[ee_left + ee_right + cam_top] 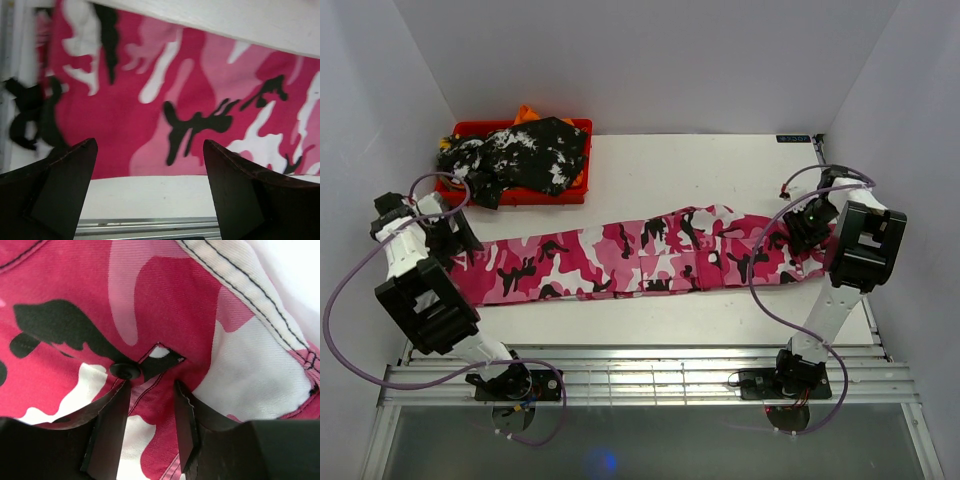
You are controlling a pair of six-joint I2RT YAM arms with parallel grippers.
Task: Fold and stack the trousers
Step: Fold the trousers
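The pink camouflage trousers (640,262) lie stretched flat across the white table (720,170), waist to the right. The left gripper (150,142) hangs wide open over the leg end. The right gripper (151,387) has its fingers narrow about cloth beside a black button (124,371) (whether they pinch it, I cannot tell). A dark label (792,138) on the far edge is too small to read.

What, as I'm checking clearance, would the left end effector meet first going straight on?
Probably the pink camouflage trousers: the left end effector, open, points at their leg end, though depth is unclear.
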